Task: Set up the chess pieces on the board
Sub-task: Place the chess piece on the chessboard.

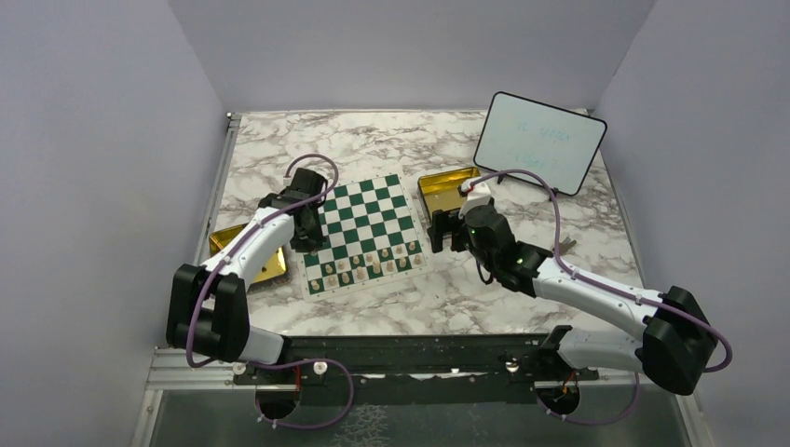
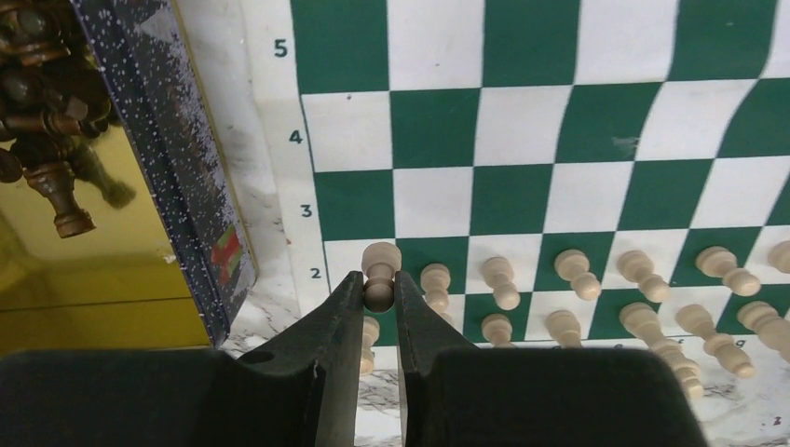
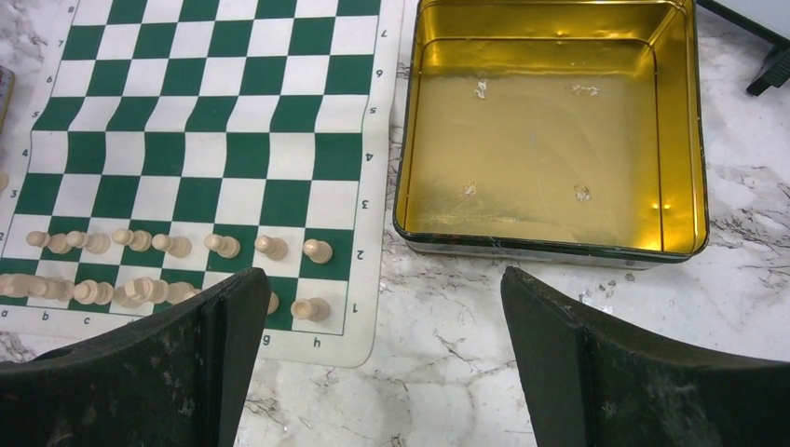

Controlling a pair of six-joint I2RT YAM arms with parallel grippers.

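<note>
One cream pawn (image 2: 380,261) stands upright, pinched in the narrowed left gripper (image 2: 379,284) directly over the leftmost third-row square of the board (image 2: 522,121). The right gripper (image 3: 382,307) gapes wide, holding nothing, beside an empty gold tin (image 3: 550,244). The left tin (image 2: 177,158) holds dark pieces (image 2: 56,177).
</note>
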